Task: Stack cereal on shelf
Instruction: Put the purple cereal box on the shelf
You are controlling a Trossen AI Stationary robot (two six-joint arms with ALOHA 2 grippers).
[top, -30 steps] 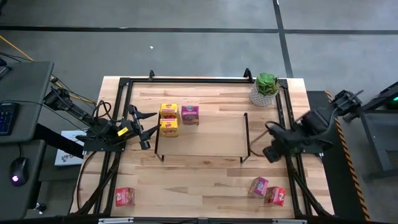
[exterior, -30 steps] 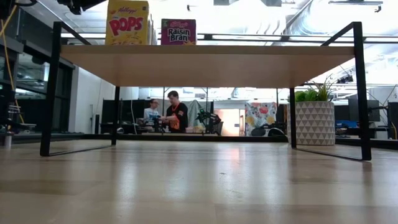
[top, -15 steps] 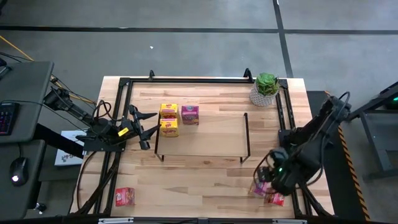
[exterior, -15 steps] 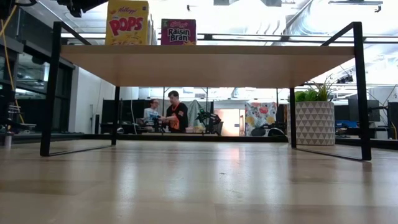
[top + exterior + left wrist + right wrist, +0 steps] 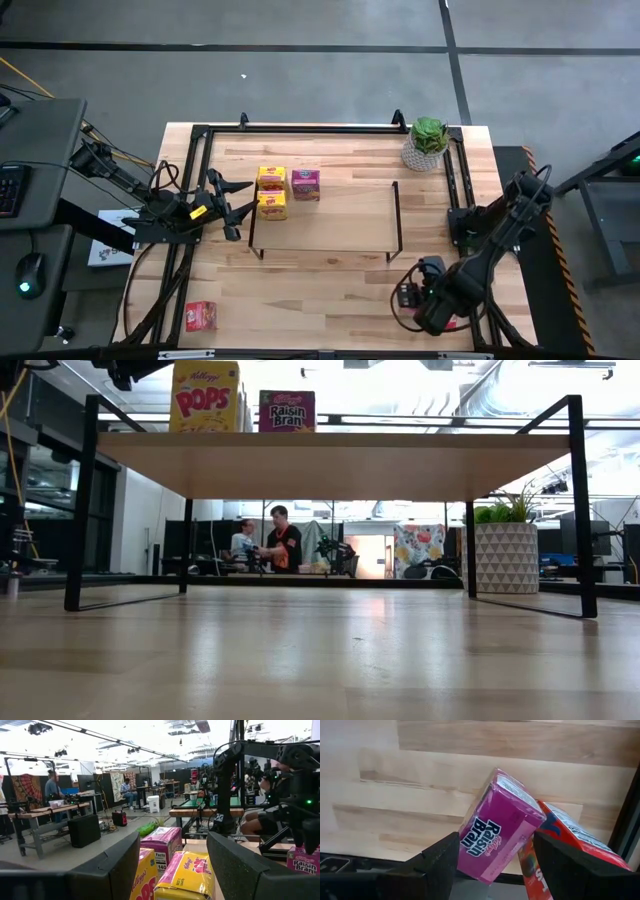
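A light wood-plank table with a black frame is seen on a grey floor. The shelf stands mid-table, a potted plant at the far right corner. Behind, a workshop with desks and seated people is visible.

Three boxes sit at the shelf's left end: two yellow boxes marked "Kellogg's POPS" and a magenta box marked "Raisin Bran". A red box lies at the near left corner.

The left gripper is held open just beside the shelf's left end. The right gripper is lowered at the near right, fingers spread above a tilted magenta "Raisin Bran" box, not closed on it; a red box is touching it.
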